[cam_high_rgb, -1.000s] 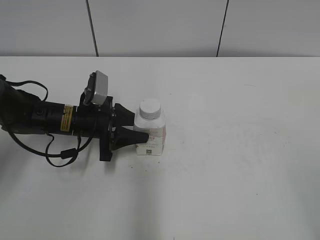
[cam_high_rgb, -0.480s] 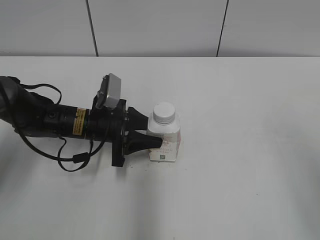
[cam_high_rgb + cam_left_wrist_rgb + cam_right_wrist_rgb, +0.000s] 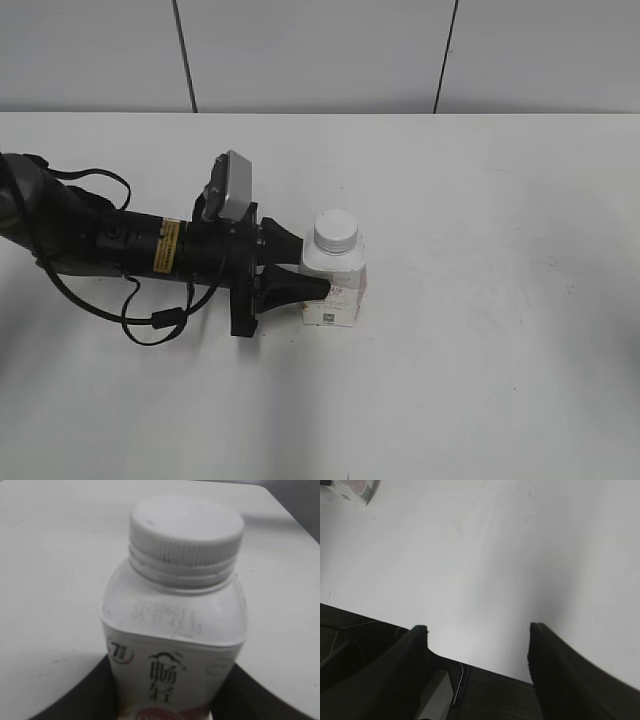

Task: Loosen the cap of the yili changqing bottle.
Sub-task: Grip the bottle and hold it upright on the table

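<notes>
Exterior view: upright bottle (image 3: 334,285) on the white table (image 3: 480,350), about at the centre, long axis vertical, cap (image 3: 335,229) on top at twelve o'clock of the body and uncovered; left gripper (image 3: 312,272) reaching in level from nine o'clock, black fingers (image 3: 292,287) clamped on the lower body, one on the near side, the other on the far side, well below the neck.

Left wrist view: same clamp seen along the arm; dark fingers pressing both lower flanks of the label, cap seated square on the threaded neck, no gap visible under its rim, so judged not yet loosened.

Right wrist view: right gripper (image 3: 475,630) spread wide over bare table, holding nothing; a small patch, possibly the bottle's label, at the far eleven o'clock corner, well apart; absent from the exterior view, so clearly the farther arm.

Deciding relation: cap straight above the clamp, free from twelve o'clock, sideways approach from nine o'clock already taken; likely need for a top-down approach by the free gripper, closing around the cap and twisting about the vertical axis; risk of the bottle turning in the lower clamp.
</notes>
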Action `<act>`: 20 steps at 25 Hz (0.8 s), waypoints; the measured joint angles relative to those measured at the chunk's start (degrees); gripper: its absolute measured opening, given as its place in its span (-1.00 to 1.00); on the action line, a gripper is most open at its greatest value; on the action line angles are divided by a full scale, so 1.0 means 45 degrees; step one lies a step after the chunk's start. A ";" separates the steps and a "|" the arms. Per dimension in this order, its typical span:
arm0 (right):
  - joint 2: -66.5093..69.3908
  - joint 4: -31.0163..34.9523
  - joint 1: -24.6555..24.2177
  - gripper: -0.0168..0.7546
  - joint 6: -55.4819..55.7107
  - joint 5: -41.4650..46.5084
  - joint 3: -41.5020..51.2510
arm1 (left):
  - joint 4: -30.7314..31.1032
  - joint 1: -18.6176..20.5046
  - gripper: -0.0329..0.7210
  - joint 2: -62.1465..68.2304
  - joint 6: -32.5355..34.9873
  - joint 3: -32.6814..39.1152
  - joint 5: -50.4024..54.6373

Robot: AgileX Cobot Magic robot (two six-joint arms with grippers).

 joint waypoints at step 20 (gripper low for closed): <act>0.5677 -0.1577 0.5077 0.33 0.2642 0.0087 -0.3568 | -0.0233 -0.0185 -0.07 0.0000 0.0000 0.0000 0.0152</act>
